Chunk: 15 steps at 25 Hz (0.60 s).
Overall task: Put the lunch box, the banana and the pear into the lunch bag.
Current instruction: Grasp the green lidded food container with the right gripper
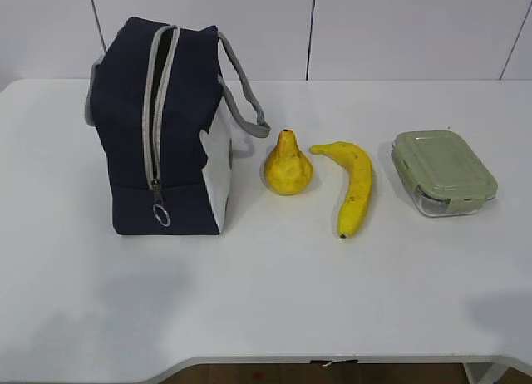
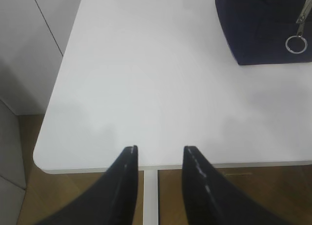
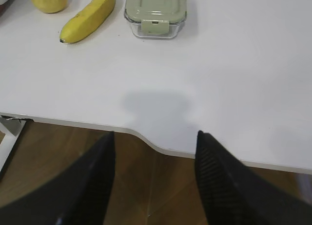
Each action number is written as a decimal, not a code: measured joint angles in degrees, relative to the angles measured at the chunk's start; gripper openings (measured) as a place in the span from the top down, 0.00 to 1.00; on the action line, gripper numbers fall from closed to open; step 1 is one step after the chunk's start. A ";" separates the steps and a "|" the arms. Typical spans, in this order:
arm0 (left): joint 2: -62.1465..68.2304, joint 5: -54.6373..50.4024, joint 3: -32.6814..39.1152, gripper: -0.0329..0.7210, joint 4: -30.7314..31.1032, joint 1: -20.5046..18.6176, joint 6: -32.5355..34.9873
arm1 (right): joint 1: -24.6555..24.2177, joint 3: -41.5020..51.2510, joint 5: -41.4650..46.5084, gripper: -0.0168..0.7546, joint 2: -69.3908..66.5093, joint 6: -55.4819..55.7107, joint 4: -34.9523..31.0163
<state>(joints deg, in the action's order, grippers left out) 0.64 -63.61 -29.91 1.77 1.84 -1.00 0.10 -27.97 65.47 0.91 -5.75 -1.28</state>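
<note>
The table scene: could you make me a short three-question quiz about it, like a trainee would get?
1. True or false: the lunch bag is zipped shut.
2. Which lies nearest the bag: A banana, B pear, C lunch box?
3. Fill in: the lunch box lid is pale ____.

Key: 1 false, the ring pull hangs at the open gap's low end; 2 B; 3 green.

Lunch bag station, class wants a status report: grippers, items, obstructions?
Left gripper and right gripper open, empty. Lunch bag unzipped; pear, banana, lunch box outside. Nothing blocking.
</note>
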 joint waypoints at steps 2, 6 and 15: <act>0.00 0.00 0.00 0.64 0.00 0.00 0.00 | 0.00 0.00 0.00 0.42 0.00 0.00 0.00; 0.00 0.00 0.00 0.64 0.00 0.00 0.00 | 0.00 0.00 0.00 0.42 0.00 0.00 0.00; 0.00 0.00 0.00 0.64 0.00 0.00 0.00 | 0.00 0.00 0.00 0.42 0.00 0.00 0.00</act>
<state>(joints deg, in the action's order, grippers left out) 0.64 -63.61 -29.91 1.77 1.84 -1.00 0.10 -27.97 65.47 0.91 -5.75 -1.28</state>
